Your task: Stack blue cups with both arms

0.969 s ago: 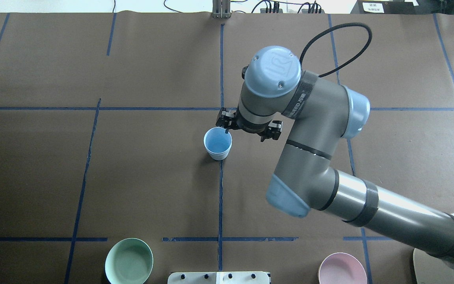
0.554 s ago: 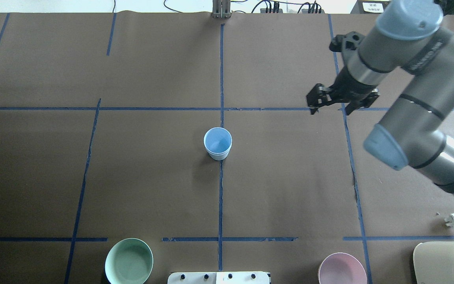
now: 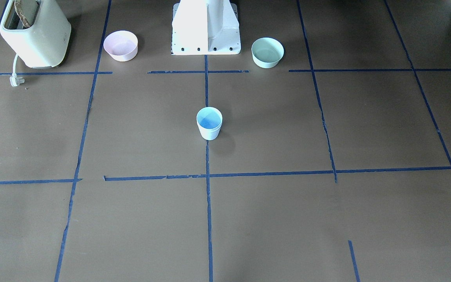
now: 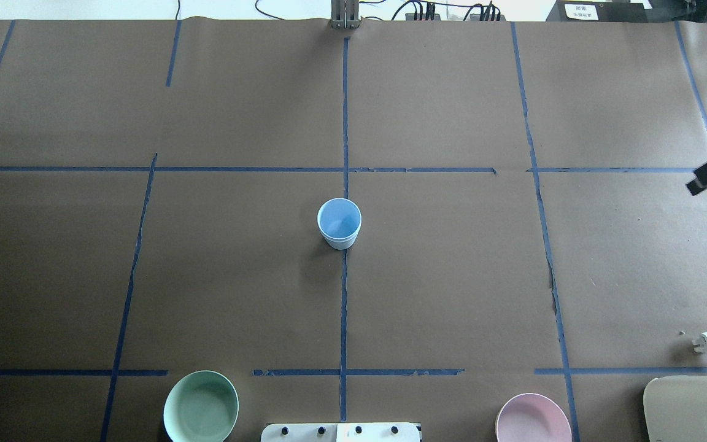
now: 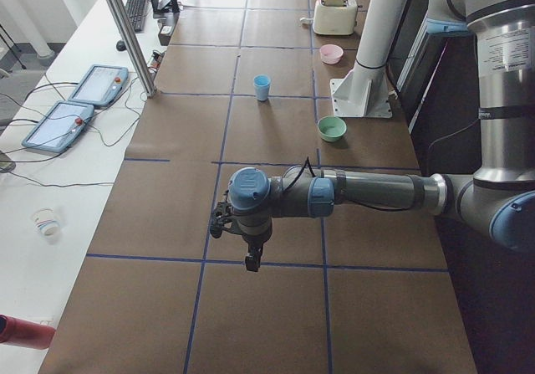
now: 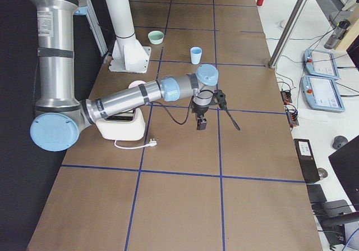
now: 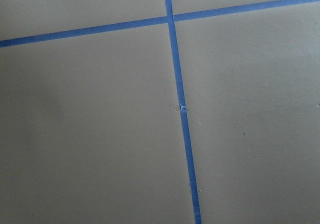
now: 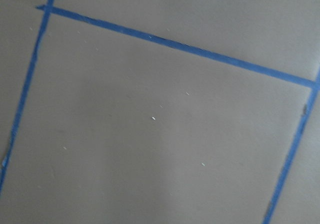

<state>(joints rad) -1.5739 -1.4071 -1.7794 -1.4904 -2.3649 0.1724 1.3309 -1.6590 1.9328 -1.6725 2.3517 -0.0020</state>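
Small pale-blue plastic cups (image 4: 339,222) sit mid-table, likely nested. Left claw (image 5: 251,261) and right claw (image 6: 201,124) hang over the left and right parts of the table, out of the way. Both are empty. I can't tell if they are open or closed.

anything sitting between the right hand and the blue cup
Nothing visible does. The blue cup stands alone, and only bare brown paper lies between it and the right hand. The pink bowl and toaster sit nearer the robot's base, off that path.

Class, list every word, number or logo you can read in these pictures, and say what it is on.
None reads clearly.
White label at the overhead view's top right: print too small.
Lettering on the left arm: blurred.
Lettering on the right arm: blurred.
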